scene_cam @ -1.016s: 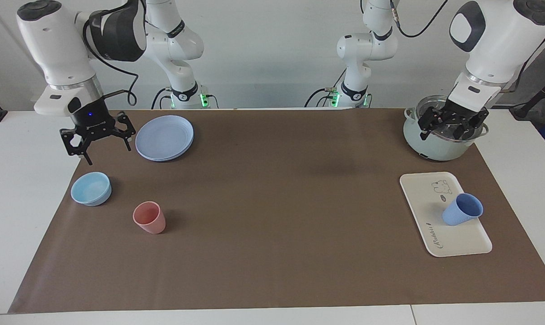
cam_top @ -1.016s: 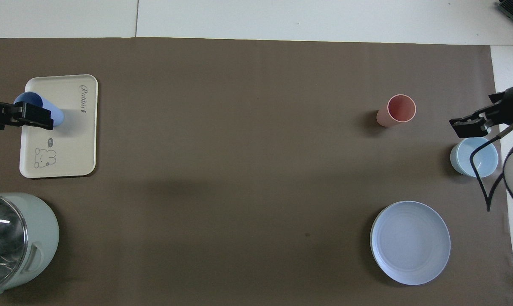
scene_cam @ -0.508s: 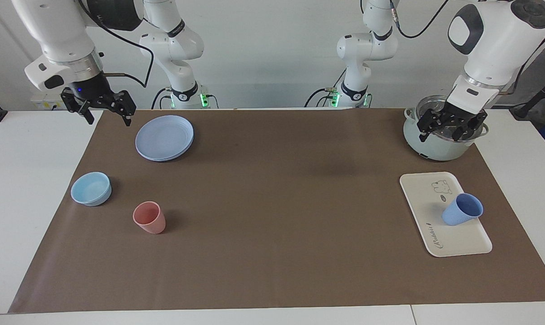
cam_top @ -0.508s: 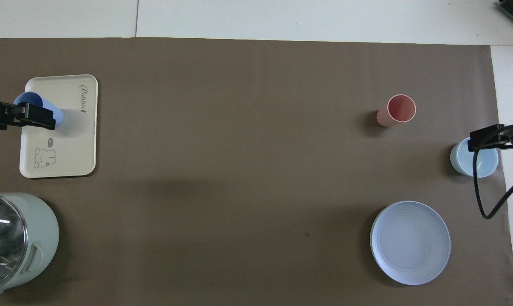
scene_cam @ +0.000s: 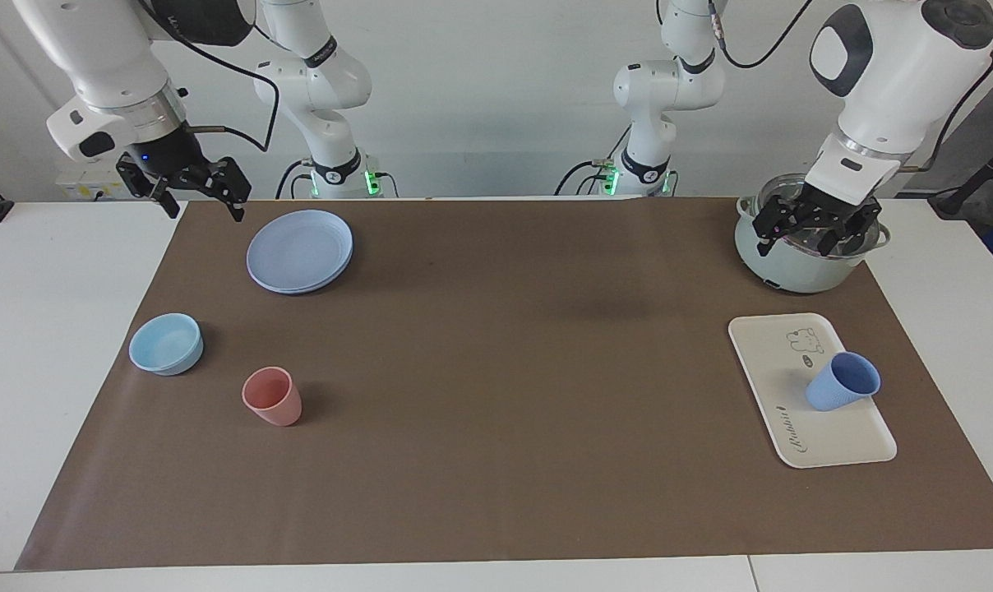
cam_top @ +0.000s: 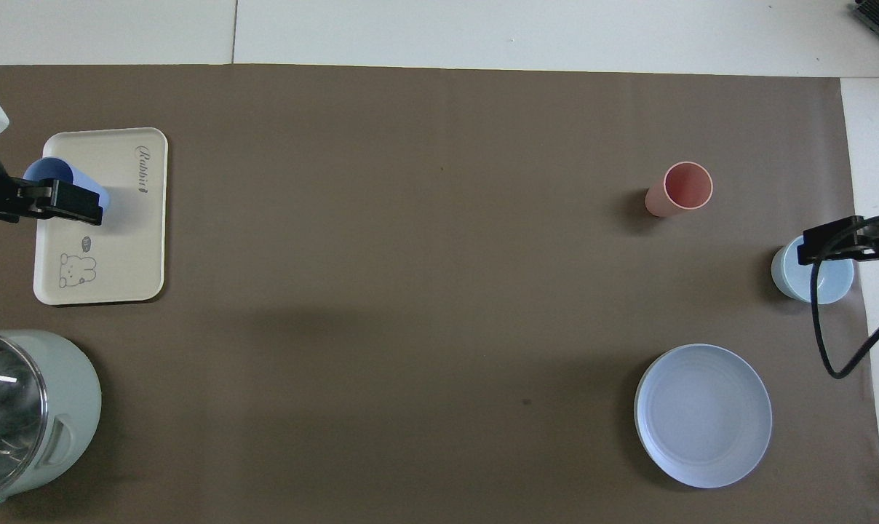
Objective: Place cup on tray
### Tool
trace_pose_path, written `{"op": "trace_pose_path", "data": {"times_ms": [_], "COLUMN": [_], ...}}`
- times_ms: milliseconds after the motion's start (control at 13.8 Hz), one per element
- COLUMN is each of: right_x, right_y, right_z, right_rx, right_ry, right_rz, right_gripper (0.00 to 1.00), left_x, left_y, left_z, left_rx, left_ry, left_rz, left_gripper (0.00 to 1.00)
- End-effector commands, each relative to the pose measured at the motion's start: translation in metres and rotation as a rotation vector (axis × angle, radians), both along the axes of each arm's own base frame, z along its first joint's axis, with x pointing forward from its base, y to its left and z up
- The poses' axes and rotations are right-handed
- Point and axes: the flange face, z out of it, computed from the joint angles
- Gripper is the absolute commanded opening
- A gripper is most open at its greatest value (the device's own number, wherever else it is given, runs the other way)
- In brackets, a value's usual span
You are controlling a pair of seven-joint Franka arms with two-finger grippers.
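Since a second ago the right gripper [scene_cam: 192, 187] has climbed a little, still high over the light blue bowl's end of the table, while the left gripper [scene_cam: 817, 224] has drawn a little higher and closer to the pale green pot with the glass lid [scene_cam: 801, 247], over which it hovers. Nothing on the table has shifted.

That small periwinkle-blue plastic tumbler, the cup [scene_cam: 842, 381], sits on the flat cream-white rectangular tray [scene_cam: 780, 370], toward the long edge nearest the left arm's end of the table, between the bear drawing and the cursive lettering. It looks tipped rather than square on its base (though I cannot tell how much of that is the camera's slant). By the look of things, the placing is done.

I would judge the cup light, stiff and a bit slick, tapered toward the base, so it could squirt out of a hard pinch; the surest hold is across the wall just under the rim, squeezed gently.

Both grippers stand with fingers spread wide, holding nothing. A salmon-pink cup [scene_cam: 272, 396] of the same shape stands apart on the brown mat [scene_cam: 496, 460], toward the right arm's end.
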Motion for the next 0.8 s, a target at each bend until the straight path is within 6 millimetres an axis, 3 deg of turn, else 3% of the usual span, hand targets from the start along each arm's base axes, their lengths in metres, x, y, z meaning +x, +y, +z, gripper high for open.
{"op": "trace_pose_path", "data": {"times_ms": [0,725], "right_x": [-0.004,-0.004], "right_y": [0.001,0.004], "right_z": [0.008,0.008], "right_rx": [-0.008,-0.009], "right_ry": [0.022,0.008], "right_rz": [0.099,0.103], "right_gripper": [1.0,1.0], "left_x": [-0.013,-0.022], "left_y": [0.002,0.003], "left_z": [0.005,0.022], "left_rx": [-0.002,-0.002], "left_ry": [0.01,-0.004], "left_rz": [-0.033,-0.028], "left_gripper": [1.0,1.0]}}
